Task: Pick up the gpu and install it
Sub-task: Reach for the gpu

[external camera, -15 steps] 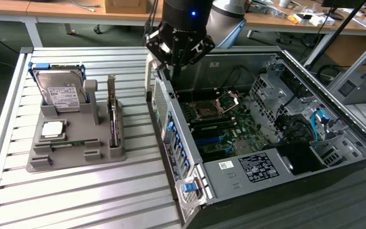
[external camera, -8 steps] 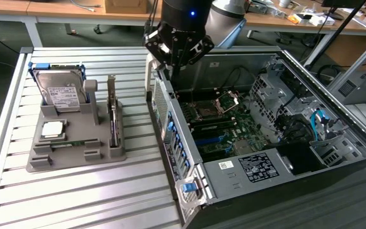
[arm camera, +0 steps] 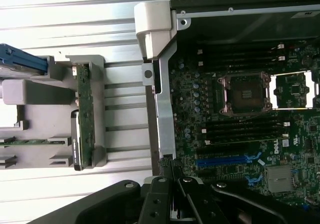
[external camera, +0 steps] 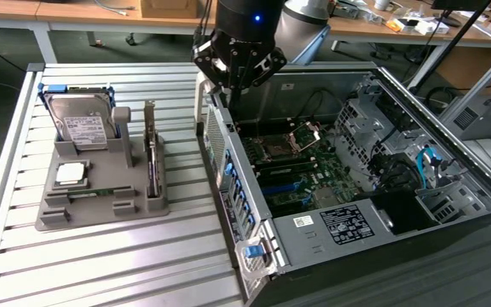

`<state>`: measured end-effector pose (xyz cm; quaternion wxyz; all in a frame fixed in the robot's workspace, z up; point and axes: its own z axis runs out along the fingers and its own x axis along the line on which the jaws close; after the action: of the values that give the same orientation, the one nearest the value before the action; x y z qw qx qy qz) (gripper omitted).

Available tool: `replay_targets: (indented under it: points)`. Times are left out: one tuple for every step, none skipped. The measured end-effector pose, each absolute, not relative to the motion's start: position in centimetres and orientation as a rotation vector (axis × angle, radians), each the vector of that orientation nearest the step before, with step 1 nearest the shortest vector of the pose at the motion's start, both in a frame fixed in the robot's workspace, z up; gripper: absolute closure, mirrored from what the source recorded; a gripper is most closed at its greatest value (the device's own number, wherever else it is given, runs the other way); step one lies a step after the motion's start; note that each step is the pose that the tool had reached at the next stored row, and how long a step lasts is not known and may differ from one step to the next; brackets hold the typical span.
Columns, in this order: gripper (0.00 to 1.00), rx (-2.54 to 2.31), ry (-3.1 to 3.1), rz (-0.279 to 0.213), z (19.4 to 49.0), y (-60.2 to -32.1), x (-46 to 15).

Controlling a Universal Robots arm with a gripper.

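The gpu [external camera: 151, 157] is a thin black card standing on edge in a slot of the grey holder [external camera: 100, 211], at the exterior view's left. In the wrist view the gpu [arm camera: 83, 108] shows edge-on, with its silver bracket [arm camera: 75, 144] at one end. My gripper [external camera: 231, 100] hangs over the rear wall of the open computer case [external camera: 228, 166], apart from the card. Its fingertips [arm camera: 170, 163] sit together with nothing between them. The motherboard lies exposed with its CPU socket [arm camera: 245, 93] and a blue slot [arm camera: 225, 160].
The holder also carries a silver hard drive [external camera: 82, 125], a processor chip [external camera: 71, 171] and a green memory stick [external camera: 92, 192]. Everything stands on a slatted aluminium table [external camera: 100, 268]. Cables and drive cages [external camera: 416, 166] fill the case's far side.
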<state>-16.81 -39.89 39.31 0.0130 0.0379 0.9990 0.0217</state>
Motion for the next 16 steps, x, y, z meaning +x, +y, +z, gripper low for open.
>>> replay_targets:
  points:
    - [0.87,0.118,3.112,0.068,39.3,-39.89,-16.82]
    - [0.87,0.118,3.112,0.068,39.29,-39.89,-16.83]
    - [0.87,0.118,3.112,0.068,39.29,-39.89,-16.85]
    - [0.87,0.118,3.112,0.068,39.29,-39.89,-16.87]
    - [0.87,0.118,3.113,0.068,39.3,-39.89,-16.9]
    - [0.87,0.118,3.112,0.068,39.3,-39.89,-16.91]
    - [0.87,0.118,3.112,0.068,39.3,-39.89,-16.92]
    - [0.87,0.118,3.112,0.068,39.3,-39.89,-16.96]
    - [0.87,0.118,3.112,0.068,39.3,-39.9,-17.04]
    - [0.87,0.118,3.112,0.068,39.3,-39.89,-17.1]
    - [0.87,0.118,3.112,0.068,39.3,-39.9,-17.17]
    - [0.87,0.118,3.113,0.068,39.3,-39.9,-17.24]
    - [0.87,0.118,3.113,0.068,39.3,-39.89,-17.28]
    - [0.87,0.118,3.113,0.068,39.3,-39.89,-17.33]
    - [0.87,0.118,3.112,0.068,39.3,-39.89,-17.36]
    - [0.87,0.118,3.112,0.068,39.3,-39.89,-17.4]
